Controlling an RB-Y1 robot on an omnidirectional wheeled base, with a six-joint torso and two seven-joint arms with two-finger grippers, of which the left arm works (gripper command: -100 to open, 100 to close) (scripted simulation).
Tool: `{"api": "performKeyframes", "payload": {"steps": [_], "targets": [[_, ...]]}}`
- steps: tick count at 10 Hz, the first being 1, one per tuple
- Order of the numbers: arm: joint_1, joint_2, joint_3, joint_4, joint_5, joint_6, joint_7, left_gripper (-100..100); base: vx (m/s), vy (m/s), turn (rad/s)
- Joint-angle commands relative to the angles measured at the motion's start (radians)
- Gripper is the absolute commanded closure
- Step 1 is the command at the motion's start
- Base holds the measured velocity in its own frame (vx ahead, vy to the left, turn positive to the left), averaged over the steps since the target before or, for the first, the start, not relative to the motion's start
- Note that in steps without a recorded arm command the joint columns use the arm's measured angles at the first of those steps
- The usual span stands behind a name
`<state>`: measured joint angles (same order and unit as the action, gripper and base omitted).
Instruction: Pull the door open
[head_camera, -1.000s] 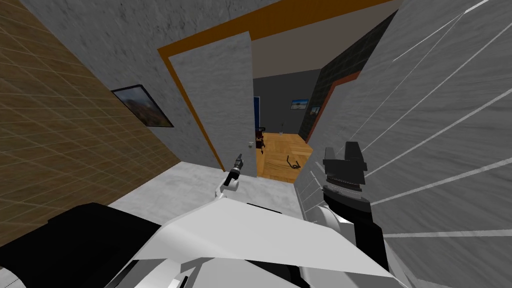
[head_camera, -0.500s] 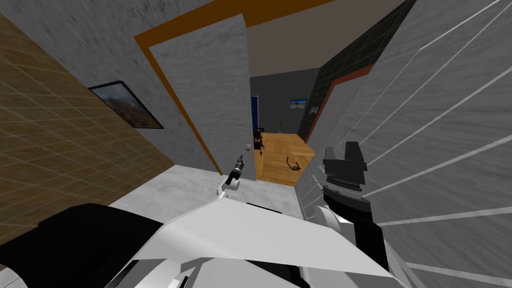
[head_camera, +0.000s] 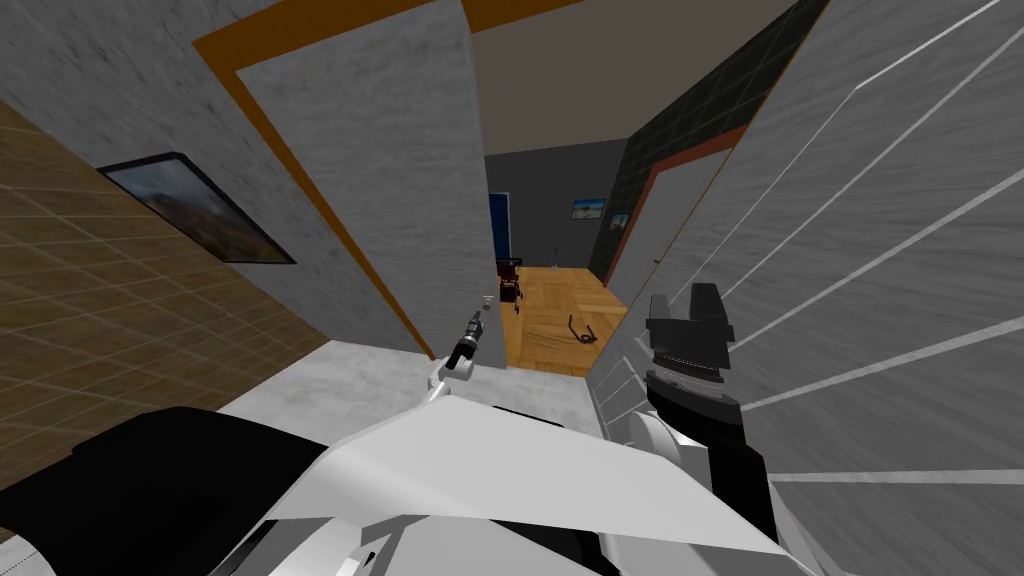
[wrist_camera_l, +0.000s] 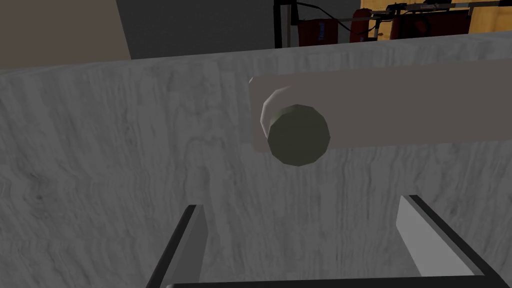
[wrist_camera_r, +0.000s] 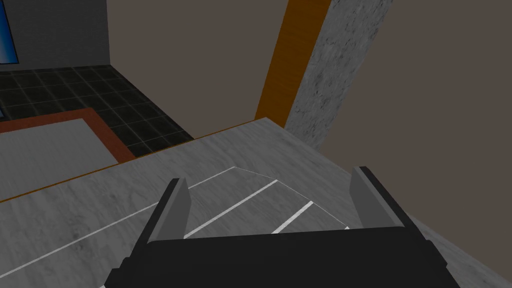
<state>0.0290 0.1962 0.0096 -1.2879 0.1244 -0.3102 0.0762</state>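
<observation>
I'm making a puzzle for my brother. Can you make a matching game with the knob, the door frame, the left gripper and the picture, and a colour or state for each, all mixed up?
Things:
1. knob
2. door frame
3. left gripper
4. picture

Colour or state:
A. open
B. black edge
C. orange
D. round and dark

Right pairs: 1-D, 2-C, 3-A, 4-B.
</observation>
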Motion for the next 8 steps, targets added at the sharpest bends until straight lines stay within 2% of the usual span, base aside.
{"api": "performKeyframes", "payload": {"steps": [1, 2, 5, 6, 7, 8], "targets": [[-0.006, 0.025, 0.019, 0.025, 0.011, -0.011, 0.017, -100, 0.178, -0.043, -0.143], [-0.007, 0.035, 0.026, 0.033, 0.015, -0.015, 0.023, -100, 0.131, -0.045, -0.118], [-0.012, 0.087, 0.061, 0.075, 0.036, -0.037, 0.057, -100, 0.165, -0.034, -0.144], [-0.013, 0.096, 0.068, 0.083, 0.040, -0.040, 0.063, -100, 0.197, -0.017, -0.112], [-0.021, 0.087, 0.062, 0.094, 0.037, -0.046, 0.056, -100, 0.091, 0.001, -0.015], [-0.021, 0.087, 0.062, 0.094, 0.037, -0.046, 0.056, 100, -0.014, -0.001, 0.016]]}}
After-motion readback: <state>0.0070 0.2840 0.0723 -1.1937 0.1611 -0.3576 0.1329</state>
